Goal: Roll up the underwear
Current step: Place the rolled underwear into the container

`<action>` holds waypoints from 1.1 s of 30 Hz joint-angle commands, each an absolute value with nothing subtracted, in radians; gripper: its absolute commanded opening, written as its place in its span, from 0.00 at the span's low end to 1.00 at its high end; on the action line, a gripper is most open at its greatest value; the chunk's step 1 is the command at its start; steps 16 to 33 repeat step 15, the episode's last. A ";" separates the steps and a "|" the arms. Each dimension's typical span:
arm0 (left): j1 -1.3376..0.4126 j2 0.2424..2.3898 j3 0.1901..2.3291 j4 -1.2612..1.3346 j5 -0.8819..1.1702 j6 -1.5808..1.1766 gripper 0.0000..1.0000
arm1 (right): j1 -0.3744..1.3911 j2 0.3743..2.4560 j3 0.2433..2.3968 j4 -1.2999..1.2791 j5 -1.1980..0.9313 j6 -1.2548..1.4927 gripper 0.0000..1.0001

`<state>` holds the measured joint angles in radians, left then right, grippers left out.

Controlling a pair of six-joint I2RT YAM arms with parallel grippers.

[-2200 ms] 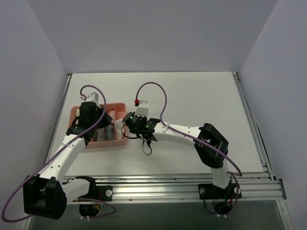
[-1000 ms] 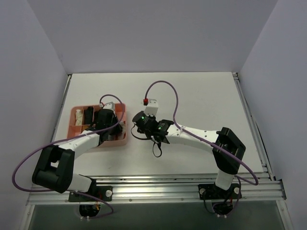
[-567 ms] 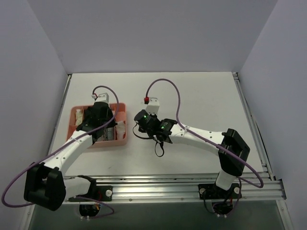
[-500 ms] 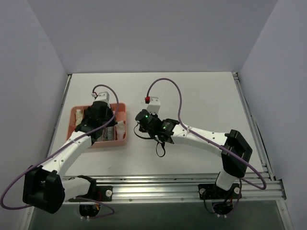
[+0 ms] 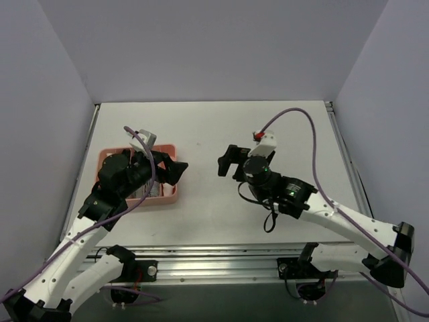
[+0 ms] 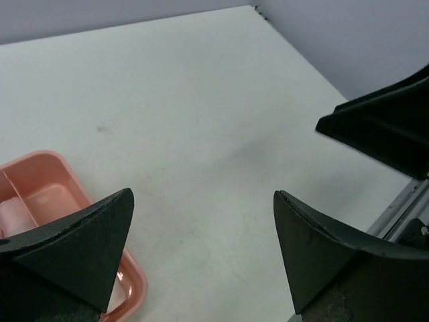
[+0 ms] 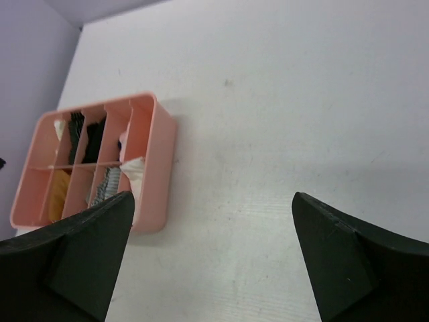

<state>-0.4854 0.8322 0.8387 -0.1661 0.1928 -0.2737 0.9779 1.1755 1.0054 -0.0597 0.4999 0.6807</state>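
Observation:
The underwear (image 7: 135,169), a small white bundle, sits in a front compartment of the pink tray (image 7: 158,176), against its long wall. My left gripper (image 5: 175,170) hangs high over the tray's right edge. It is open (image 6: 201,194) and holds nothing; only bare table and a tray corner (image 6: 67,176) lie under it. My right gripper (image 5: 226,161) is to the right of the tray, raised above the table, open (image 7: 212,196) and empty. In the top view the left arm covers most of the tray (image 5: 110,155).
Other tray compartments hold rolled garments: black ones (image 7: 94,137), a striped one (image 7: 105,186) and a yellow one (image 7: 59,188). The right gripper's black finger (image 6: 385,127) shows at the right of the left wrist view. White walls enclose the table; a metal rail (image 5: 268,258) runs along the near edge.
Both grippers have opened wide and lifted away from the tray. The left one has pulled up and right out of the compartments, and the right one has drawn back to the right.

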 commanded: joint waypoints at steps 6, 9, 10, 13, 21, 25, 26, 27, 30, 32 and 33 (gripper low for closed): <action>-0.495 0.735 0.824 -0.103 0.322 -0.288 0.94 | 0.976 0.895 1.065 -0.215 0.747 0.594 1.00; -0.497 0.729 0.808 -0.104 0.313 -0.276 0.94 | 0.976 0.836 1.062 -0.195 0.730 0.546 1.00; -0.497 0.727 0.805 -0.101 0.310 -0.276 0.94 | 0.976 0.824 1.055 -0.186 0.720 0.532 1.00; -0.497 0.727 0.795 -0.086 0.282 -0.276 0.94 | 0.976 0.785 1.025 -0.158 0.698 0.483 1.00; -0.497 0.726 0.796 -0.077 0.278 -0.275 0.94 | 0.976 0.767 1.012 -0.155 0.713 0.479 1.00; -0.497 0.726 0.796 -0.077 0.278 -0.275 0.94 | 0.976 0.767 1.012 -0.155 0.713 0.479 1.00; -0.497 0.726 0.796 -0.077 0.278 -0.275 0.94 | 0.976 0.767 1.012 -0.155 0.713 0.479 1.00; -0.497 0.726 0.796 -0.077 0.278 -0.275 0.94 | 0.976 0.767 1.012 -0.155 0.713 0.479 1.00; -0.497 0.726 0.796 -0.077 0.278 -0.275 0.94 | 0.976 0.767 1.012 -0.155 0.713 0.479 1.00; -0.497 0.726 0.796 -0.077 0.278 -0.275 0.94 | 0.976 0.767 1.012 -0.155 0.713 0.479 1.00; -0.497 0.726 0.796 -0.077 0.278 -0.275 0.94 | 0.976 0.767 1.012 -0.155 0.713 0.479 1.00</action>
